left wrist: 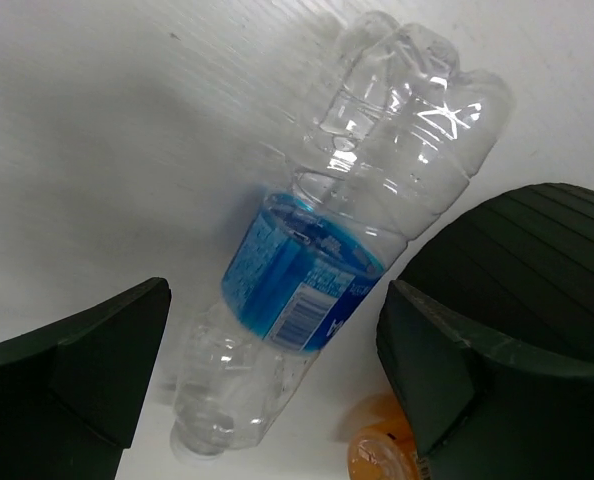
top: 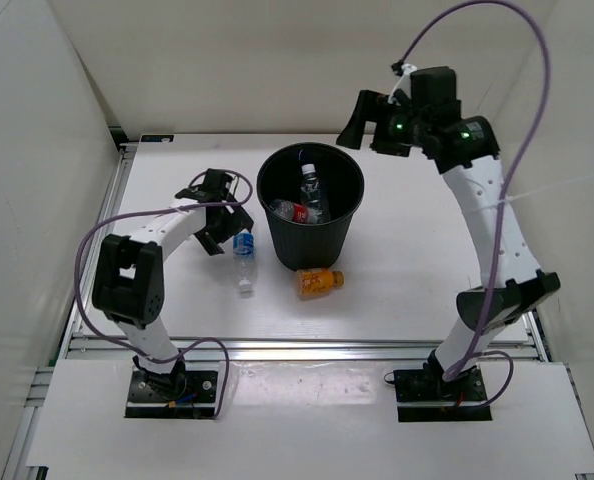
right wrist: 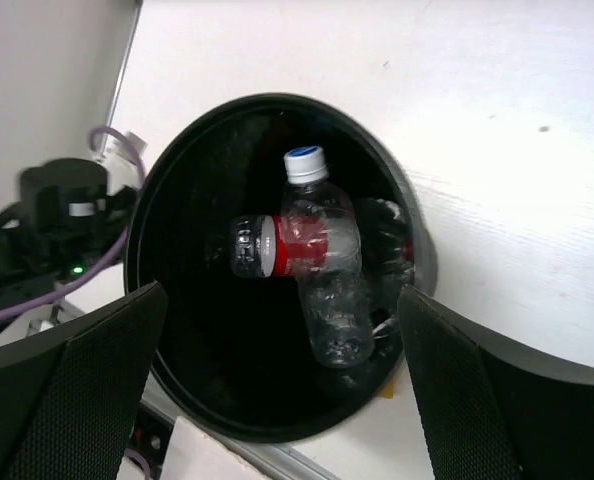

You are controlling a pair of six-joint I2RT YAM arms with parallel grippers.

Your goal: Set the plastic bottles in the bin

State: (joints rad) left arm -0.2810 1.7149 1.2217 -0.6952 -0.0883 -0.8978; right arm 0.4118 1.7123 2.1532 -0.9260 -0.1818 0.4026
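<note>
The blue-label bottle [left wrist: 307, 290] is seen lying on its side on the table [top: 407, 260], directly between the fingers of the left gripper [left wrist: 277, 290]. Those fingers are spread wide, one on either side of the labelled waist. Neither is pressed against the plastic, so nothing is held. Beyond the finger on the bin's side, the ribbed wall of the bin [top: 312, 248] stands close by. The orange bottle [top: 318, 283] is glimpsed just past that fingertip, lying on the table just in front of the bin.

Inside the bin, two bottles are seen below the gap between the fingers of the right gripper [right wrist: 282, 292]: a red-label bottle [right wrist: 295, 245] crossing a clear bottle [right wrist: 332, 300] with a pale cap. A third may be lodged against the wall, but that cannot be made out. The right gripper is held high over the bin's mouth, its fingers wide apart and empty.

The step in hand is judged to be the pick of the blue-label bottle by the left arm. The fingers would need to be lowered around the label and closed gently, since thin plastic may buckle or roll. The bottle would then be lifted clear of the rim and let go over the opening. The orange bottle is left for afterwards.
</note>
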